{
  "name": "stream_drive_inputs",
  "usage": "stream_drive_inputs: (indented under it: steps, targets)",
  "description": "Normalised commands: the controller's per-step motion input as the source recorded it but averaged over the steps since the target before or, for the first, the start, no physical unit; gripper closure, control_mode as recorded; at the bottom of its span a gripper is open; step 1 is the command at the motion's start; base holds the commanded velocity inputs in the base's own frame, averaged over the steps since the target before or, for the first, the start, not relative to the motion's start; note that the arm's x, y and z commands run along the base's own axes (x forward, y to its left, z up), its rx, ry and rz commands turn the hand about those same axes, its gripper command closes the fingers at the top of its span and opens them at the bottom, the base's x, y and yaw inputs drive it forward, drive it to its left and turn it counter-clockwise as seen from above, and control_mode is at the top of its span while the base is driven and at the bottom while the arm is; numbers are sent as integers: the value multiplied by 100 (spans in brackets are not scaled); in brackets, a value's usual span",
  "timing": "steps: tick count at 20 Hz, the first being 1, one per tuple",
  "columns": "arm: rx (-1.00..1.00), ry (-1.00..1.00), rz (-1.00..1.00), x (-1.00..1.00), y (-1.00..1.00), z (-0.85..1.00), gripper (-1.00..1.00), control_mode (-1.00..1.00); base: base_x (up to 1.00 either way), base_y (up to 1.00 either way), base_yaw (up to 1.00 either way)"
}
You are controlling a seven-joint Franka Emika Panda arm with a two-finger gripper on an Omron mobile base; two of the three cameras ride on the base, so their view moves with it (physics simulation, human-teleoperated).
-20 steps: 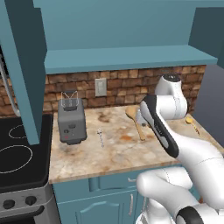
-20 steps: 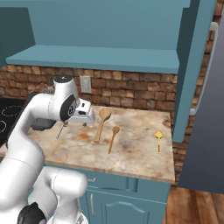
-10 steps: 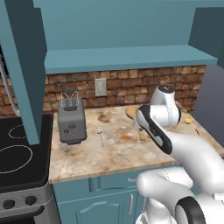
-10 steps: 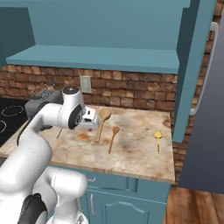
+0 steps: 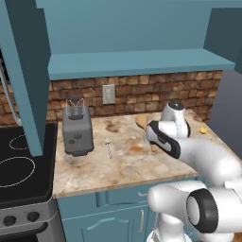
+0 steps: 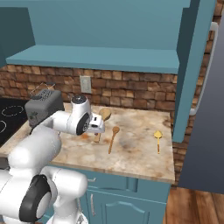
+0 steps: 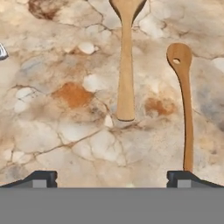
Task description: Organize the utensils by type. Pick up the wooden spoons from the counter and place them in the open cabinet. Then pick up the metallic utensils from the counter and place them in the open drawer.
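wooden spoons first: both lie flat on the counter (image 6: 131, 162), none in the cabinet (image 6: 109, 59) yet, so this is the opening step, the approach to the first spoon. the pincer (image 7: 111, 177) hovers above the counter, jaws wide, nothing between them.

landmark = big spoon (image 7: 126, 65). in the hand view its handle runs straight up the frame, free end nearest the pincer, bowl at the far end and cut by the top edge. the small spoon (image 7: 186, 105) lies just beside it, apart, not touching; its long axis is nearly parallel, slightly slanted, holed bowl far from the pincer, handle end close to one fingertip (image 7: 186, 177).

in the right base view the big spoon's bowl (image 6: 105, 113) points toward the brick wall, handle toward the counter's front edge, partly hidden by the hand. the small spoon (image 6: 113, 139) lies the same way, beside it on the side away from the toaster (image 6: 43, 107). a yellow-ended utensil (image 6: 158, 139) sits well apart from the big spoon, past the small one. a thin silver utensil (image 5: 108, 147) lies on the big spoon's other side, toward the toaster.

next move, as i judge it: the handle end sits roughly midway between the tips, jaws spanning across it, so go forward a little along the handle, drop straight down, close. handle is thin and flat on stone, so get low or the tips may slip over it. risk: nudging the small spoon with the near fingertip.
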Motion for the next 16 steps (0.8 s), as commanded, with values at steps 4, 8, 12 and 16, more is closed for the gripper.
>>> stream_drive_inputs:
  steps: [4, 8, 12, 16]
  targets:
    - [0, -7, -1, 46, -12, -45, -100, -100, 0, 0, 0]
    - [0, -4, -1, 50, -11, -44, -100, -100, 0, 0, 0]
    - [0, -1, -1, 49, -12, -38, -100, -100, 0, 0, 0]
    - [0, 0, -2, 45, -7, -32, -100, -100, 0, 0, 0]
